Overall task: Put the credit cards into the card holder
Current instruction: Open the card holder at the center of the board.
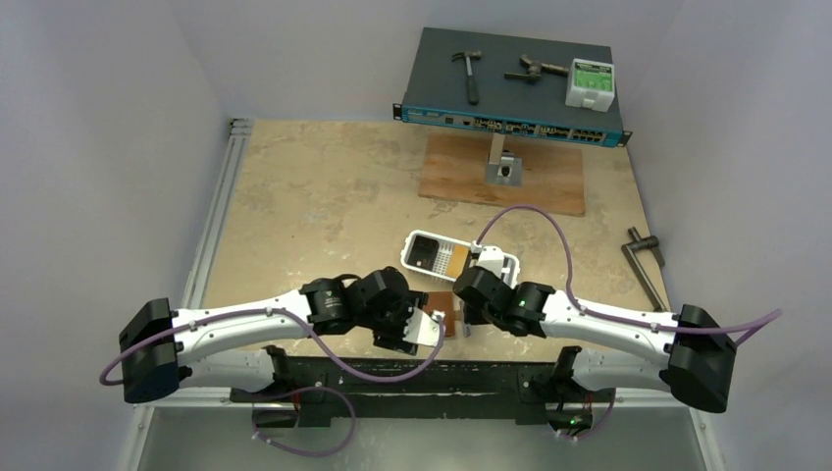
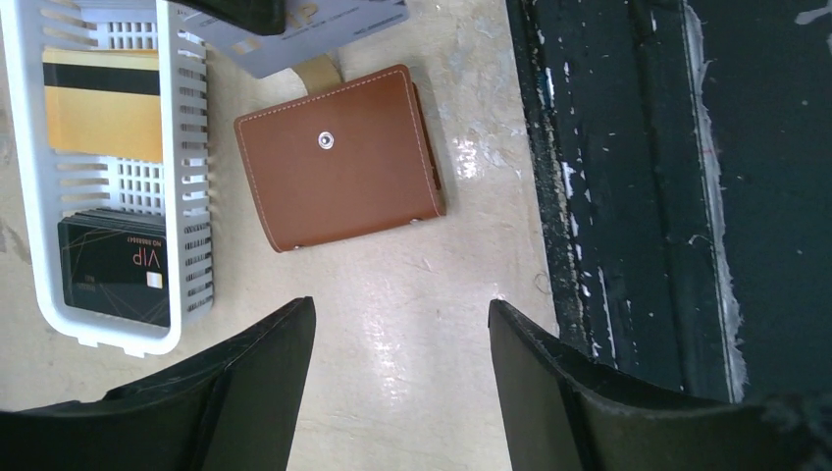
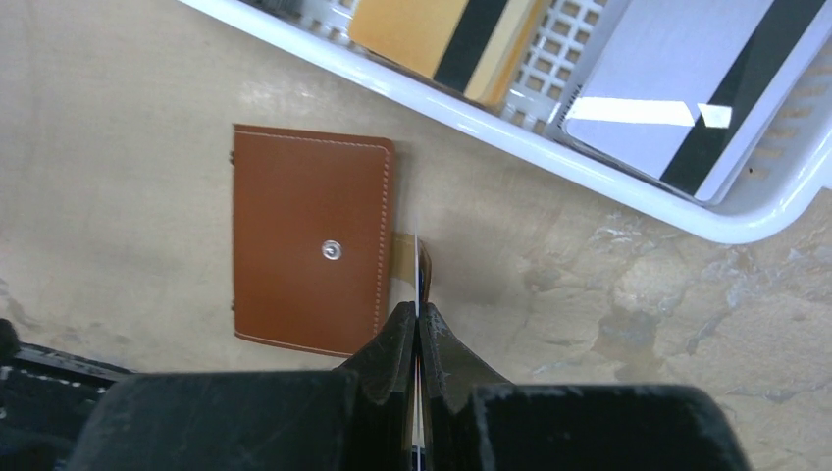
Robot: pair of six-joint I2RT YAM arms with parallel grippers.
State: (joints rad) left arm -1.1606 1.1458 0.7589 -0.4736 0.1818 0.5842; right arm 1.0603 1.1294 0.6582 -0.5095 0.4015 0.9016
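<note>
The brown leather card holder point(image 2: 338, 157) lies closed, snap up, near the table's front edge point(image 3: 309, 250), partly seen between the arms point(image 1: 442, 300). My right gripper point(image 3: 419, 309) is shut on a greyish credit card point(image 2: 324, 29), held edge-on point(image 3: 417, 260) just over the holder's tab side. My left gripper point(image 2: 402, 304) hovers open and empty over bare table, short of the holder. More credit cards lie in the white slotted tray point(image 2: 186, 147): an orange-yellow one point(image 2: 103, 118), a black VIP one point(image 2: 113, 270) and a grey one point(image 3: 667, 88).
The tray point(image 1: 412, 245) sits just behind the holder. A black strip point(image 2: 628, 196) runs along the front edge. At the back stand a network switch point(image 1: 510, 123) carrying a hammer point(image 1: 469, 74), and a wooden board point(image 1: 502, 175). A metal clamp point(image 1: 643, 265) lies right.
</note>
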